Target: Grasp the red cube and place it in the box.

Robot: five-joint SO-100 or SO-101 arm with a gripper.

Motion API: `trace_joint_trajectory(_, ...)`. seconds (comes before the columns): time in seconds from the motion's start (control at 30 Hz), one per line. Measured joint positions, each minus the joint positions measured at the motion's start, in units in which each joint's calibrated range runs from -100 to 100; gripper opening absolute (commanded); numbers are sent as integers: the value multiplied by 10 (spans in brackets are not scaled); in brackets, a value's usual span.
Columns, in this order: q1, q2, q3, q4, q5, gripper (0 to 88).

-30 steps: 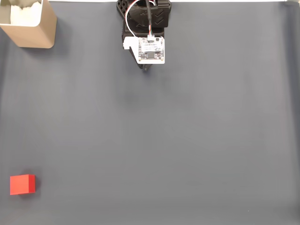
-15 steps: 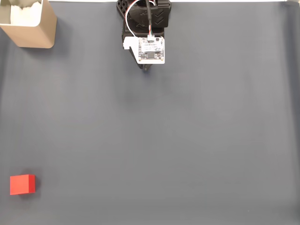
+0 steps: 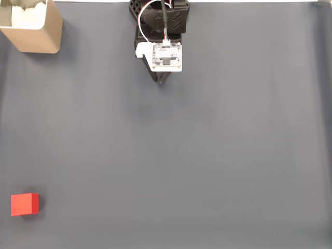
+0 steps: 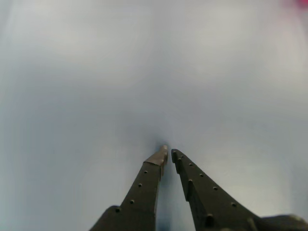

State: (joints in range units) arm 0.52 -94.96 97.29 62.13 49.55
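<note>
Wrist view shows the end effector (image 4: 168, 151) nearly together, empty; fixed view shows the red cube (image 3: 25, 204).

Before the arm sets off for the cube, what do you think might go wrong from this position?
The red cube sits near the mat's lower-left corner in the fixed view, far from the arm base, so reach may be marginal. The claw looks shut, so it must open before descending or it may knock the cube aside. The box is cut off by the frame's top edge, making the drop harder to judge.
</note>
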Motion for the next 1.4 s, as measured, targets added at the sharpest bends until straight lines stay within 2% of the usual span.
trace_joint_trajectory(0.43, 7, 172, -210, -65, 15, 0)
trace_joint_trajectory(1.03, 136, 485, -563, -67, 13, 6)
trace_joint_trajectory(1.4, 218, 633, -690, -67, 0, 15)
